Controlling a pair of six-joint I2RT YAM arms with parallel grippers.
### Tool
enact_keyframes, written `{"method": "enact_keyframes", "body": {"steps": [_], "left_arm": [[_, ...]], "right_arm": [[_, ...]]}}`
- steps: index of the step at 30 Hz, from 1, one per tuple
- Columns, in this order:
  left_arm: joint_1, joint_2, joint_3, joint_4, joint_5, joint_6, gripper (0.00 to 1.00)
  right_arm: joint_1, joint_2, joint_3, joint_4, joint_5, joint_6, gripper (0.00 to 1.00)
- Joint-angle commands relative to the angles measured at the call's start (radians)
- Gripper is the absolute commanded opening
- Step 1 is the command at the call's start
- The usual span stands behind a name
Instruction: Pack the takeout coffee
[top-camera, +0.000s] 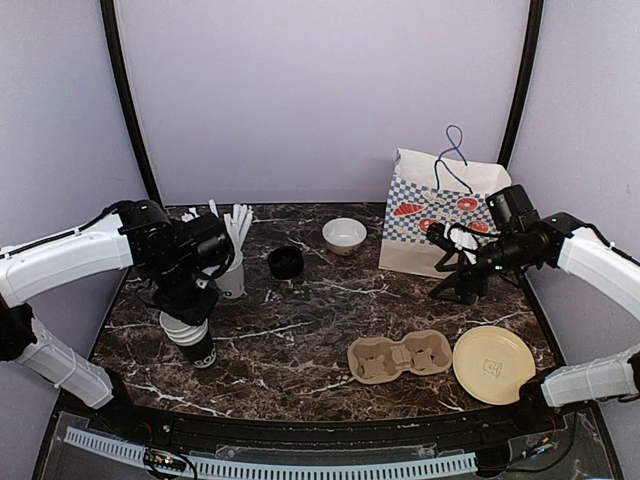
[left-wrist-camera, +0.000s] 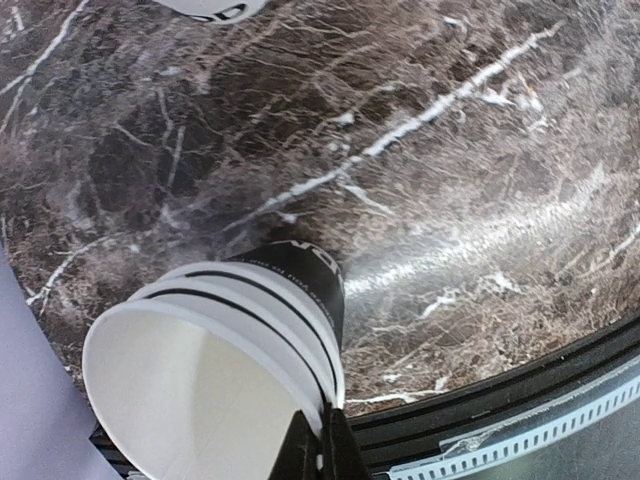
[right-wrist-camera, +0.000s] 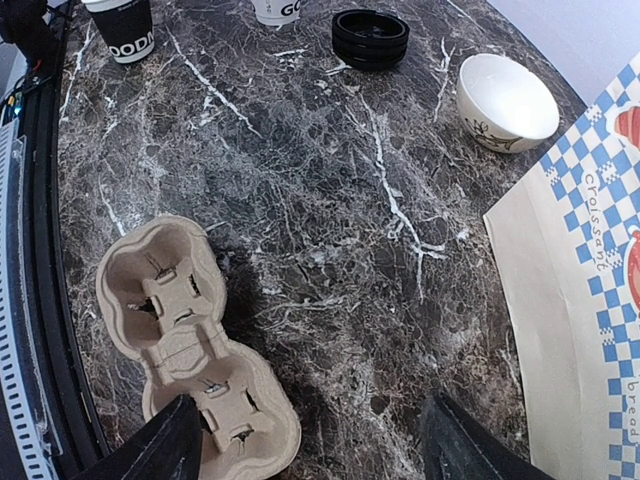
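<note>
A stack of black paper cups (top-camera: 196, 340), white inside, stands at the table's front left; it also shows in the left wrist view (left-wrist-camera: 220, 360). My left gripper (top-camera: 187, 312) sits right over the stack, and its fingers (left-wrist-camera: 320, 445) are pinched shut on the top cup's rim. A stack of round black lids (top-camera: 286, 262) lies at the middle back and shows in the right wrist view (right-wrist-camera: 370, 38). My right gripper (top-camera: 455, 285) is open and empty, high over the marble in front of the paper bag (top-camera: 440, 215), with its jaws (right-wrist-camera: 310, 455) wide apart beside the cardboard cup carrier (right-wrist-camera: 190, 340).
The two-hole carrier (top-camera: 400, 357) and a pale round plate (top-camera: 493, 363) lie at the front right. A white cup of white sticks (top-camera: 232, 270) stands behind the left gripper. A white bowl (top-camera: 344, 235) sits at the back, left of the checked bag (right-wrist-camera: 590, 280).
</note>
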Motion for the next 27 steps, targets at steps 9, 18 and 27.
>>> {"method": "enact_keyframes", "body": {"steps": [9,18,27], "left_arm": [[0.383,0.024,0.059,0.078,-0.274,0.16,0.0],[0.508,-0.011,0.116,0.095,-0.174,0.203,0.0],[0.608,0.01,0.099,0.118,0.043,0.257,0.0]], "right_arm": [[0.033,0.011,0.025,0.021,0.0,0.0,0.74],[0.037,0.014,0.029,0.007,-0.016,-0.011,0.74],[0.047,0.058,0.056,0.0,-0.035,-0.015,0.74]]}}
